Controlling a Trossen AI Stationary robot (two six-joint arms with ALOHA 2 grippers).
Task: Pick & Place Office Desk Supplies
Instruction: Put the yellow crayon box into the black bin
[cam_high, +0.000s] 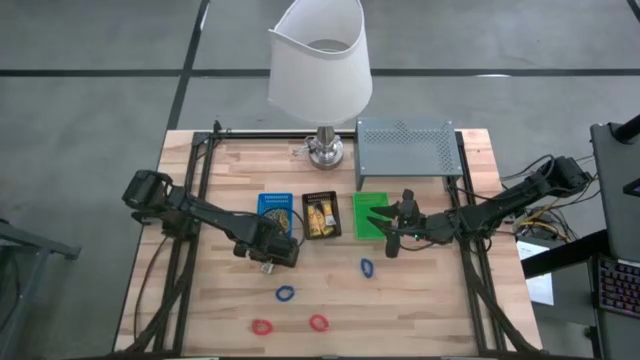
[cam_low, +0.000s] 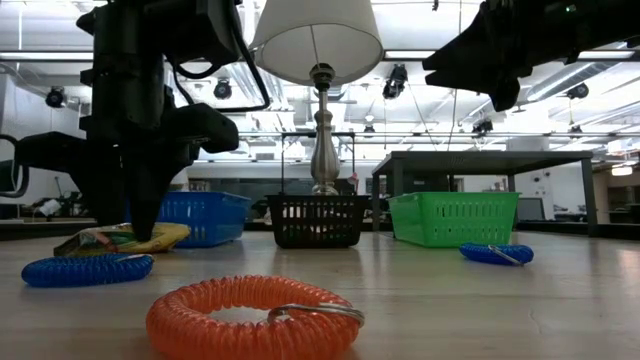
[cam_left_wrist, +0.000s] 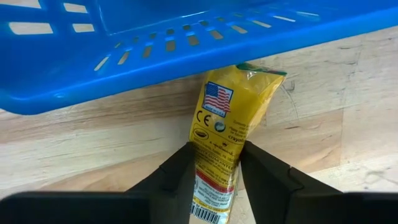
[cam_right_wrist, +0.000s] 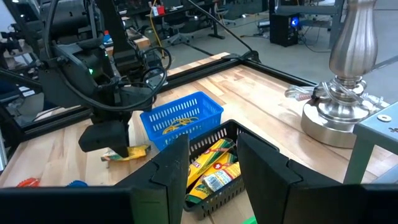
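A yellow packet (cam_left_wrist: 233, 106) with red marks lies flat on the wood just near of the blue tray (cam_high: 275, 207), its far end against the tray's wall. My left gripper (cam_left_wrist: 216, 171) stands over it, fingers down, shut on it. My right gripper (cam_high: 388, 228) hovers open and empty above the green tray (cam_high: 372, 213). More yellow packets (cam_right_wrist: 214, 165) lie in the black tray (cam_high: 321, 215). Tan rubber bands (cam_right_wrist: 177, 124) lie in the blue tray. Two blue rings (cam_high: 367, 267) (cam_high: 285, 293) and two red rings (cam_high: 262, 326) (cam_high: 318, 322) lie on the near table. My left gripper pinches the yellow packet's near half (cam_left_wrist: 214, 158) between its two fingers (cam_left_wrist: 180, 171), which lie across its width. The fingers come from above, pointing down (cam_low: 140, 225). The packet (cam_low: 120, 240) lies flat on the table.
A lamp (cam_high: 325, 150) stands at the far edge, with the grey perforated shelf (cam_high: 405, 150) to its right, behind the green tray. The three trays sit side by side at mid-table. Bare wood shows on the near left and near right of the table.
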